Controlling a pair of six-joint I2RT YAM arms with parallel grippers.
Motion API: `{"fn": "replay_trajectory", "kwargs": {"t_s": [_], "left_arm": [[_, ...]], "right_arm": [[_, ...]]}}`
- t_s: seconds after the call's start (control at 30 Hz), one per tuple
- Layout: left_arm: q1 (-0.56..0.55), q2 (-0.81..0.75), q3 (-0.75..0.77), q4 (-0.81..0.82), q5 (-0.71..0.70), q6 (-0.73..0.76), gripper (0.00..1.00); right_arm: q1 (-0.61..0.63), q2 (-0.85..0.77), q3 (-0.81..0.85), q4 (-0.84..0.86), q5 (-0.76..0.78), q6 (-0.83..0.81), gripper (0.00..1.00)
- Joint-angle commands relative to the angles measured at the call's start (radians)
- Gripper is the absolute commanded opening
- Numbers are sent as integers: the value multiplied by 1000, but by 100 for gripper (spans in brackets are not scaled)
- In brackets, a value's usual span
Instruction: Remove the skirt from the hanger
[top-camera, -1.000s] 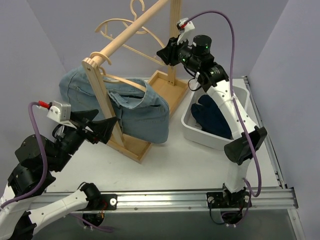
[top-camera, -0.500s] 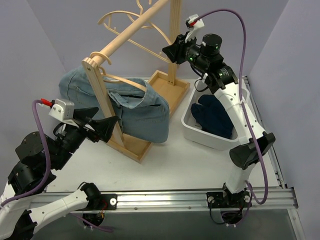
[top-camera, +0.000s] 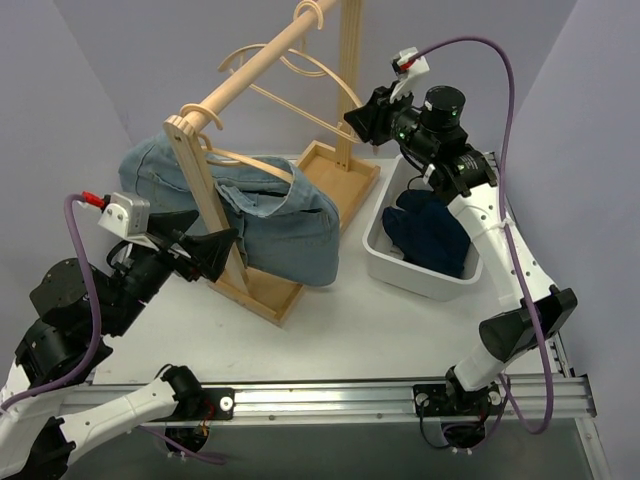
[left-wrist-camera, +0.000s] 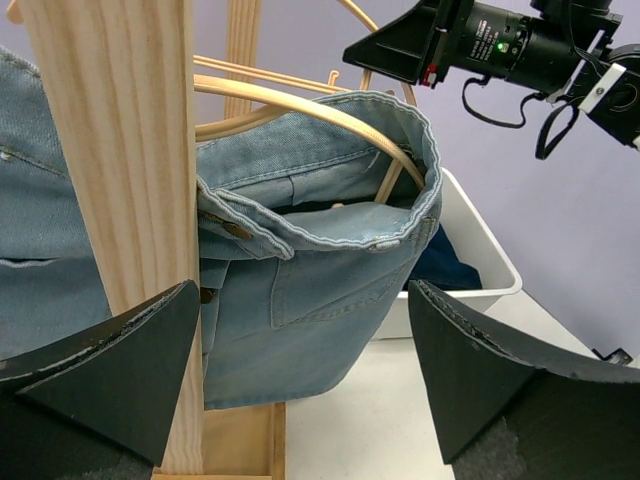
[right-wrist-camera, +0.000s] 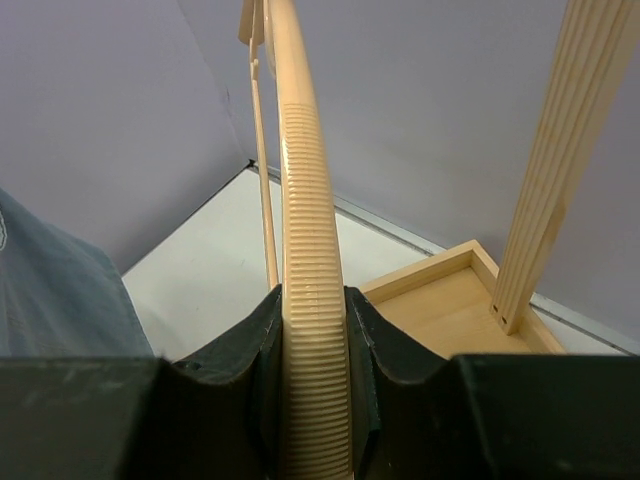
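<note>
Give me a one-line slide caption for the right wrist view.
Right gripper shut on the empty ribbed hanger, rack post and wooden base behind.

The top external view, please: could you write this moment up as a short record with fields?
skirt: denim skirt hangs on a wooden hanger on the rack's rail
empty hanger: second hanger further up the rail, gripped by the right tool
left tool: left tool open, facing the skirt's waistband, not touching it
bin: white bin right of the rack, holding dark blue cloth
</note>
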Motion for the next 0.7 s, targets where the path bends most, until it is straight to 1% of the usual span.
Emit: {"fn": "replay_trajectory", "kwargs": {"t_s": [0.0, 0.07, 0.1, 0.2, 0.23, 0.27, 0.33, 0.4, 0.43, 0.5, 0.53, 0.63, 0.67], "left_arm": [[-1, 26, 39, 10, 16, 6, 94], [-1, 33, 44, 7, 18, 6, 94], [-1, 34, 48, 4, 19, 6, 94], [-1, 36, 56, -4, 10, 12, 94], [-1, 34, 59, -7, 4, 18, 94], [-1, 34, 59, -9, -2, 19, 94], [-1, 40, 68, -24, -53, 16, 94], [-1, 63, 85, -73, -97, 12, 94], [-1, 74, 100, -90, -142, 4, 94], [-1, 94, 107, -119, -166, 4, 94], [-1, 97, 107, -122, -167, 10, 94], [-1, 94, 101, -119, -162, 9, 94], [-1, 89, 98, -113, -147, 7, 94]], "right_arm": [[-11, -59, -27, 90, -6, -7, 0], [-14, -61, -29, 76, -9, -10, 0], [-14, -56, -24, 64, -1, -11, 9], [-15, -53, -6, 9, 9, -22, 48], [-14, -59, -6, -19, 9, -22, 63], [-8, -65, -10, -48, 14, -22, 69], [9, -102, -53, -63, 61, -19, 77], [41, -152, -96, -70, 94, -14, 81], [52, -171, -148, -64, 114, -7, 84], [63, -224, -203, -36, 114, 42, 89], [64, -246, -264, -27, 112, 62, 100], [69, -347, -363, 44, 85, 110, 100], [69, -372, -422, 62, 82, 107, 100]]}}
